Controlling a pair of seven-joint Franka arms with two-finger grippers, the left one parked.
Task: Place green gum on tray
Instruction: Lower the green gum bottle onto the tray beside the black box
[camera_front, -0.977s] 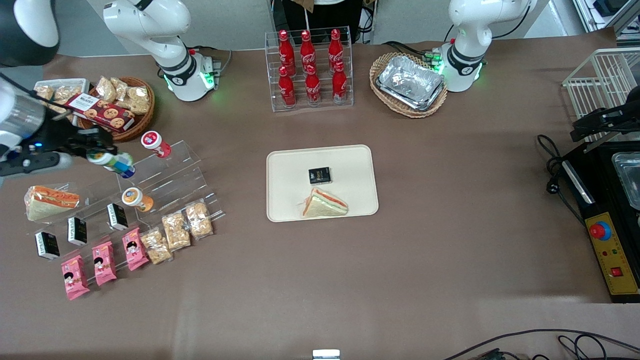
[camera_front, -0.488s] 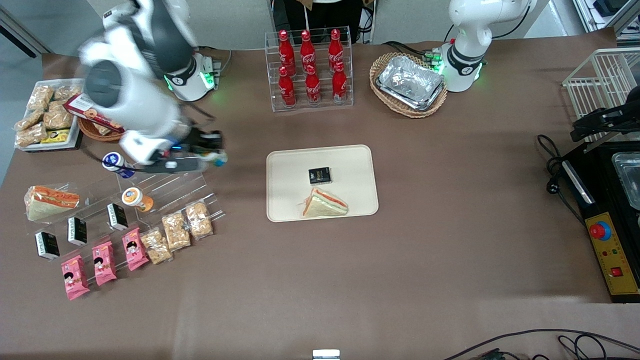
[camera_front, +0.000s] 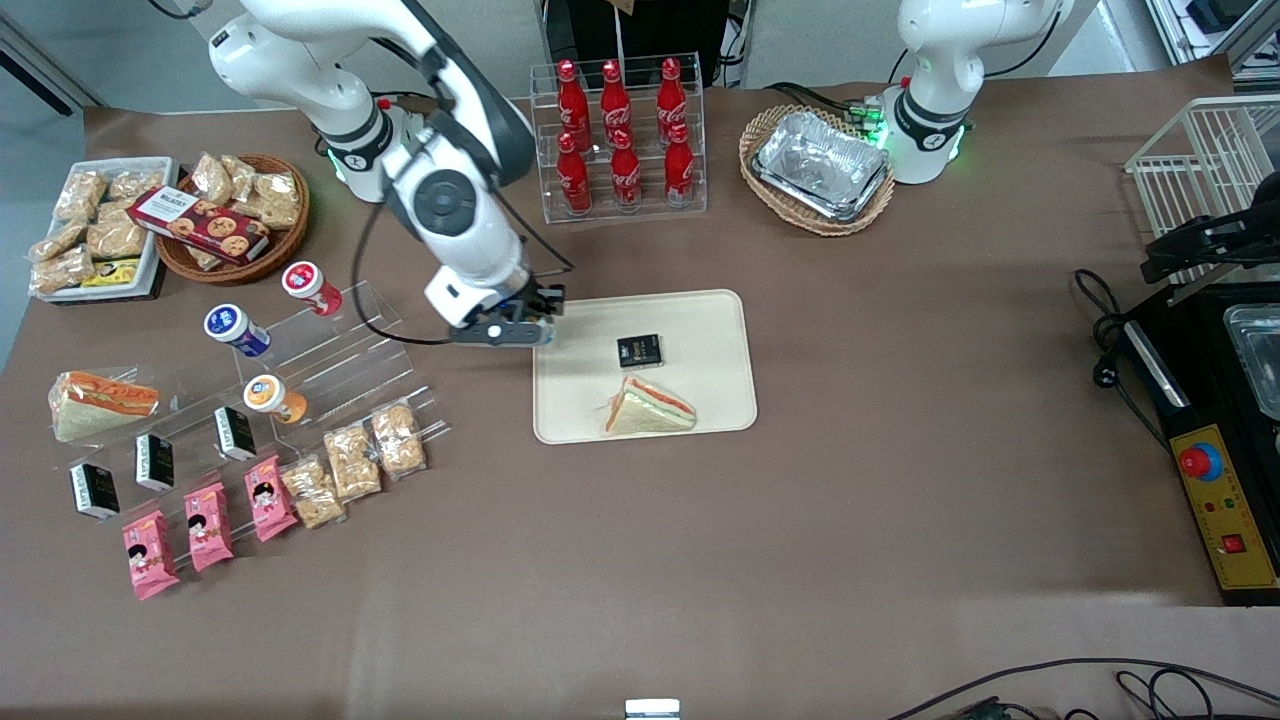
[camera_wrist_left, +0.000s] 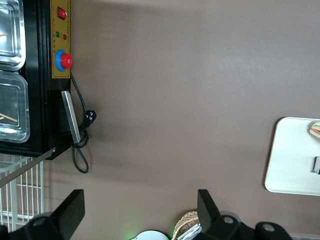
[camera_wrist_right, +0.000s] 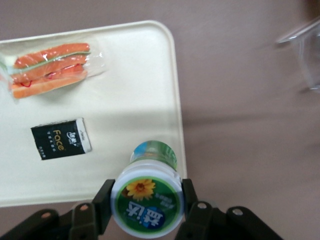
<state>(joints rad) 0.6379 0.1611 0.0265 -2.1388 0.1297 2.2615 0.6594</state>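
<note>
The right arm is reaching out from its base, elbow raised and forearm angling down toward the front camera. Its claw (camera_front: 535, 318) is pointing down well above the surface, fingers (camera_wrist_right: 102, 202) clamping the green gum (camera_wrist_right: 148, 201).

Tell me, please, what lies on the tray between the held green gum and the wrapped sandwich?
Only the small black packet lies there; the rest of the tray is bare but for the sandwich. The right wrist view shows it, with the gripper shut on the green gum above the tray's edge.

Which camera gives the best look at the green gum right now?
The right wrist view: the green gum shows large in it, clamped in the end effector at the tray edge. The front view hides it under the arm; the left wrist view misses it.
</note>
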